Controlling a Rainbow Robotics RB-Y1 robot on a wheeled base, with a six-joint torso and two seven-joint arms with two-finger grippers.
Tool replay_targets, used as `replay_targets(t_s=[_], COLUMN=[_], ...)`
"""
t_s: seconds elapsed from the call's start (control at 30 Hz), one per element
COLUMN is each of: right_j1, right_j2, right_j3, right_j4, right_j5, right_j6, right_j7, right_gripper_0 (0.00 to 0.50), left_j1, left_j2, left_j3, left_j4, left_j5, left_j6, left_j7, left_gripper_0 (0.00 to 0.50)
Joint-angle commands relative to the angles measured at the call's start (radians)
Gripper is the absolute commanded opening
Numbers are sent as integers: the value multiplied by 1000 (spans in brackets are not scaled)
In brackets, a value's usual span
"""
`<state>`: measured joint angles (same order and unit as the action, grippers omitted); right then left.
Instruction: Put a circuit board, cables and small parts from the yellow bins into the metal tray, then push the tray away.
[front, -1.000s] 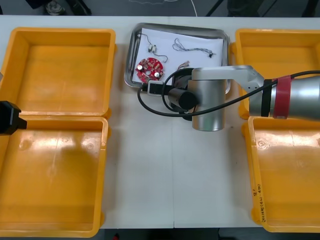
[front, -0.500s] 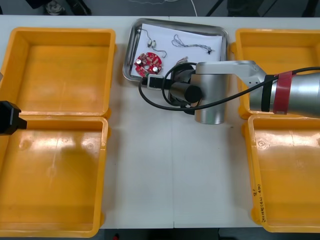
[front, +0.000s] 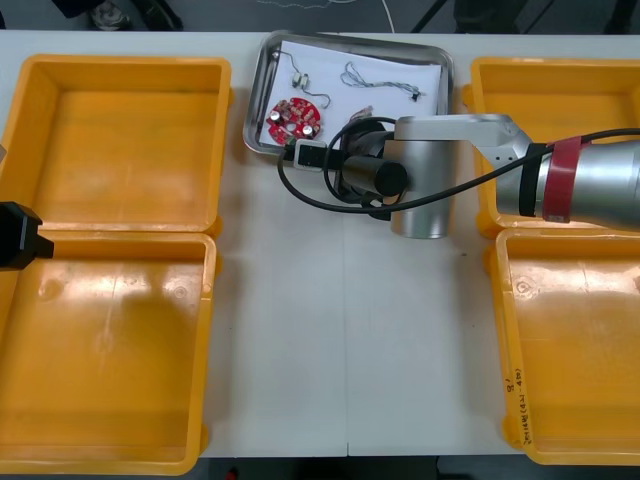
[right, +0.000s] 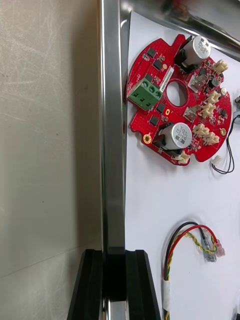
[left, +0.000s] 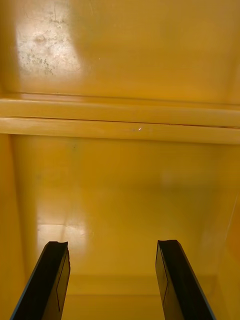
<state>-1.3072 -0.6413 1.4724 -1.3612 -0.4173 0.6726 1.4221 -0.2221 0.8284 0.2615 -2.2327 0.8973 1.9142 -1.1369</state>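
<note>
The metal tray (front: 262, 62) with a white inside lies at the table's far middle. It holds a round red circuit board (front: 293, 119), a thin grey cable (front: 380, 86) and a small cable (front: 296, 74). My right arm (front: 420, 190) reaches across to the middle of the tray's near edge. In the right wrist view my right gripper (right: 114, 272) is shut on the tray's rim (right: 112, 125). The circuit board (right: 175, 100) and a red and yellow cable (right: 192, 240) lie just inside that rim. My left gripper (left: 112, 280) stands open over a bare yellow bin floor (left: 120, 200).
Two yellow bins (front: 120, 140) (front: 105, 350) stand on the left and two more (front: 550, 90) (front: 580, 340) on the right, all bare inside. My left arm (front: 15, 235) is parked at the left edge between the left bins. Open table (front: 340, 350) lies before the tray.
The tray has slid away toward the table's far edge, and my right arm has gone with it. The left arm has not moved.
</note>
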Motion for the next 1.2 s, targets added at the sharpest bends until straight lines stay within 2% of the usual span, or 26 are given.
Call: replay_targets(t_s=[0.03,0.23,0.27,0.33,0.37,0.4,0.43,0.47,0.6,0.77,0.87,1.07,1.2], right_j1=[-46,-44,-44,-44,-44,-44,-46,-46,-47,-46,-46,-46,-46], right_j2=[14,14,14,14,15,15,15,14,14,14,14,14,14], right_j3=[55,57,55,55,55,55,54,52,29,-3,-34,-98,-113], right_j4=[19,19,19,19,19,19,19,19,17,-3,-35,-114,-162], right_j5=[-6,-8,-8,-8,-9,-9,-12,-17,-74,-104,-104,-175,-176], right_j6=[-7,-7,-7,-7,-7,-7,-7,-7,-2,18,78,211,271], right_j7=[35,43,43,38,38,38,37,37,46,58,66,86,89], right_gripper_0=[0,9,225,306,381,381,449,488,500,500,500,500,500], left_j1=[12,12,12,12,12,12,12,12,12,12,12,12,12], left_j2=[43,43,43,43,43,43,43,43,43,43,43,43,43], left_j3=[30,30,30,30,30,30,30,30,30,30,30,30,30], left_j4=[-30,-30,-30,-30,-30,-30,-30,-30,-30,-30,-30,-30,-30], left_j5=[6,6,6,6,6,6,6,6,6,6,6,6,6], left_j6=[6,6,6,6,6,6,6,6,6,6,6,6,6], left_j7=[-80,-80,-80,-80,-80,-80,-80,-80,-80,-80,-80,-80,-80], left_gripper_0=[500,500,500,500,500,500,500,500,500,500,500,500,500])
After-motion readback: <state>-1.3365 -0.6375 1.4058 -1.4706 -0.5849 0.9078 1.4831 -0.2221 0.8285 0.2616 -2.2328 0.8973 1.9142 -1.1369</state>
